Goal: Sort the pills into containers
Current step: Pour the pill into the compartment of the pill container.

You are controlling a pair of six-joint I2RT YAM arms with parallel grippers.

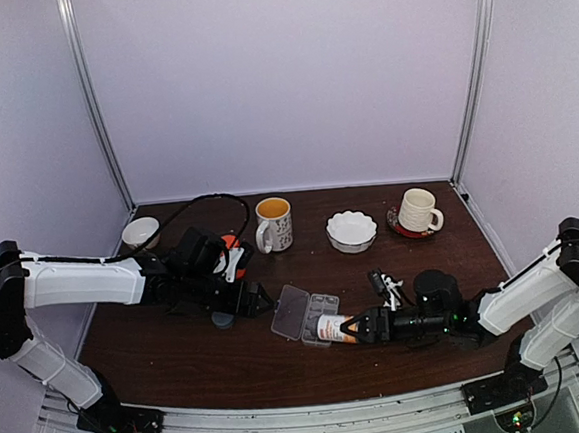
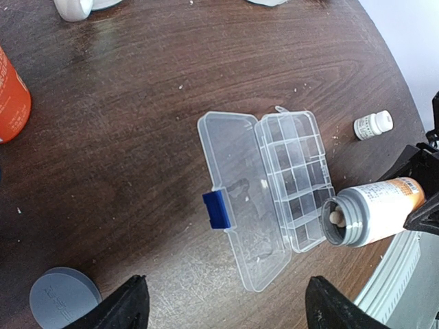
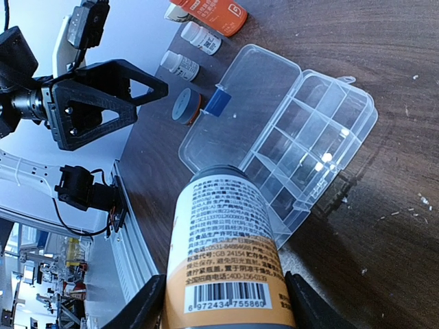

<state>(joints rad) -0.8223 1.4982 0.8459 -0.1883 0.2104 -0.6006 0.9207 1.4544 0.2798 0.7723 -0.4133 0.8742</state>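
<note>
The clear organizer box lies open at the table's centre, its lid flat to the left with a blue latch. Its compartments look empty; they also show in the right wrist view. My right gripper is shut on an uncapped orange-and-white bottle, held on its side with the mouth at the box's near end. Whitish pills sit in the bottle mouth. My left gripper is open and empty, above the table just left of the box.
A grey cap lies left of the box. An orange bottle and small white bottles stand near the left arm; another white bottle stands right of the box. A mug, white bowl and cup stand at the back.
</note>
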